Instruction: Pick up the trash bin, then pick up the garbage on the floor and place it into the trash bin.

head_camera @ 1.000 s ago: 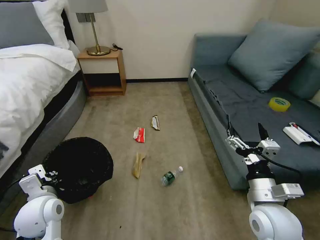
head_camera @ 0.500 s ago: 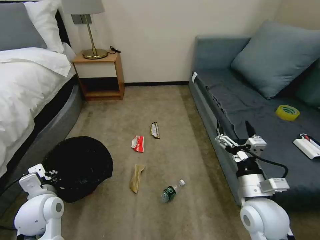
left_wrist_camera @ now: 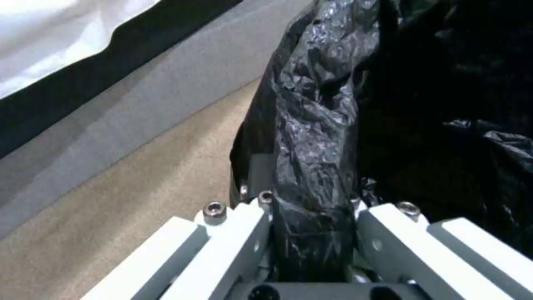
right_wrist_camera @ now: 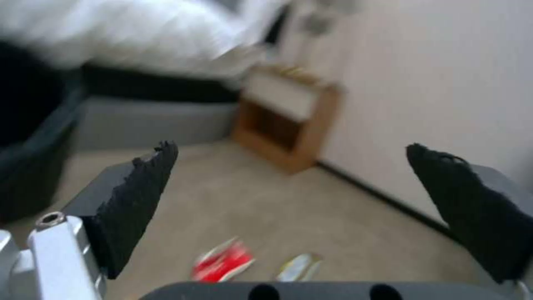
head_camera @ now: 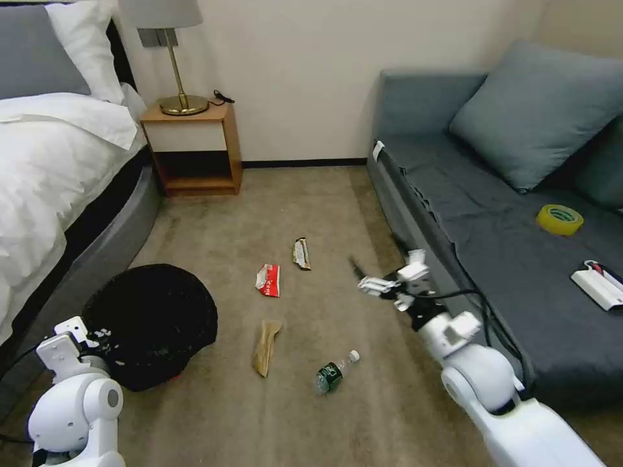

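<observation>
The trash bin [head_camera: 156,324], lined with a crinkled black bag, is at the lower left beside the bed. My left gripper [head_camera: 97,338] is shut on its near rim; the left wrist view shows the bag-covered rim [left_wrist_camera: 311,166] pinched between the white fingers [left_wrist_camera: 250,225]. The garbage lies on the carpet: a red-and-white wrapper [head_camera: 269,279], a dark-and-gold wrapper [head_camera: 302,253], a tan wrapper [head_camera: 266,337] and a small bottle [head_camera: 334,373]. My right gripper [head_camera: 368,277] hangs open above the floor, to the right of the wrappers. Between its black pads [right_wrist_camera: 144,196] show the red wrapper [right_wrist_camera: 222,262] and the gold one [right_wrist_camera: 297,266].
A bed [head_camera: 52,168] runs along the left and a grey sofa [head_camera: 506,220] along the right, leaving a carpet lane between them. A wooden nightstand [head_camera: 191,149] with a lamp stands at the far wall. A yellow tape roll [head_camera: 559,219] and a white box [head_camera: 600,282] lie on the sofa.
My right arm has swung left from over the sofa's edge and out over the carpet, still open. The view shifted slightly at first. The left gripper keeps its hold on the bin.
</observation>
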You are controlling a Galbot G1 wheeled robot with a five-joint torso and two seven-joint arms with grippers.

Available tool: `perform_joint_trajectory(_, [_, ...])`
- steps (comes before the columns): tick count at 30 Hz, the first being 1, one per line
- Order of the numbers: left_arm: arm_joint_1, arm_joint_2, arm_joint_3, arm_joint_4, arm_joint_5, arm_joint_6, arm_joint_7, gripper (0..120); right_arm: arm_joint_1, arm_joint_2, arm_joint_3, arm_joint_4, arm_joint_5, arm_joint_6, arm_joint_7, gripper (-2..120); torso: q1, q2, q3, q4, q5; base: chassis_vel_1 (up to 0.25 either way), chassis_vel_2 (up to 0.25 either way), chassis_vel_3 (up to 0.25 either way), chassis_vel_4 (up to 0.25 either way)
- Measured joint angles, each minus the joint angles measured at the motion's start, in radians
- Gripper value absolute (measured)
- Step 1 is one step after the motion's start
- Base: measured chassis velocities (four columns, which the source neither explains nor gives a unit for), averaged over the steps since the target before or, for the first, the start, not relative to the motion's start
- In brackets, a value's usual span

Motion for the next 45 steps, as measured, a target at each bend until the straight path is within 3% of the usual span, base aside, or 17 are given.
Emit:
perform_joint_trajectory(3, [0.0, -0.003, -0.004, 0.011, 0.009, -0.004, 0.003, 3, 0.145, -0.041, -0.171, -0.12, 0.043, 0.004, -0.145, 100, 0.0, 0.0, 0.0, -0.0002, 0.0, 0.0, 0.0, 0.0, 0.0])
perform_joint_trajectory(4, [0.0, -0.003, -0.004, 0.011, 0.009, -0.004, 0.003, 3, 0.145, -0.041, -0.171, -0.12, 0.043, 0.004, -0.145, 100, 0.0, 0.0, 0.0, -0.0002, 0.0, 0.0, 0.0, 0.0, 0.0])
perform_joint_trajectory(7, [-0.003, -0.005, -0.006, 0.021, 0.019, -0.009, 0.007, 3, 0.316, -0.055, -0.342, -0.261, 0.077, 0.019, -0.37, 100, 0.0, 0.0, 0.0, 0.0001, -0.0004, 0.0, 0.0, 0.0, 0.0])
perform_joint_trajectory(8, [-0.003, -0.005, -0.006, 0.021, 0.019, -0.009, 0.007, 3, 0.316, -0.055, -0.342, -0.261, 0.077, 0.019, -0.37, 100, 0.0, 0.0, 0.0, 0.0001, -0.0004, 0.0, 0.0, 0.0, 0.0])
perform_joint_trajectory(11, [-0.006, -0.01, -0.004, 0.026, 0.028, -0.011, 0.007, 3, 0.437, -0.033, -0.492, -0.407, 0.083, 0.038, -0.568, 100, 0.0, 0.0, 0.0, -0.0001, 0.0001, 0.0, 0.0, 0.0, 0.0])
perform_joint_trajectory(16, [-0.006, -0.013, -0.003, 0.034, 0.033, -0.014, 0.007, 3, 0.526, 0.022, -0.633, -0.589, 0.061, 0.078, -0.765, 100, 0.0, 0.0, 0.0, 0.0, -0.0001, 0.0, 0.0, 0.0, 0.0])
perform_joint_trajectory(21, [-0.014, -0.01, 0.005, 0.047, 0.037, -0.016, 0.007, 3, 0.551, 0.066, -0.675, -0.711, -0.016, 0.101, -0.796, 100, 0.0, 0.0, 0.0, 0.0002, 0.0, 0.0, 0.0, 0.0, 0.0])
perform_joint_trajectory(32, [-0.038, -0.009, 0.042, 0.081, 0.051, -0.024, 0.011, 3, 0.558, 0.132, -0.681, -0.864, -0.099, 0.116, -0.763, 100, 0.0, 0.0, 0.0, -0.0003, -0.0002, 0.0, 0.0, 0.0, 0.0])
perform_joint_trajectory(41, [-0.041, -0.008, 0.044, 0.083, 0.051, -0.025, 0.012, 3, 0.571, 0.188, -0.681, -0.936, -0.128, 0.136, -0.753, 100, 0.0, 0.0, 0.0, -0.0002, -0.0001, 0.0, 0.0, 0.0, 0.0])
perform_joint_trajectory(45, [-0.039, -0.008, 0.044, 0.08, 0.051, -0.025, 0.012, 3, 0.577, 0.247, -0.68, -0.999, -0.147, 0.153, -0.751, 100, 0.0, 0.0, 0.0, 0.0004, 0.0, 0.0, 0.0, 0.0, 0.0])
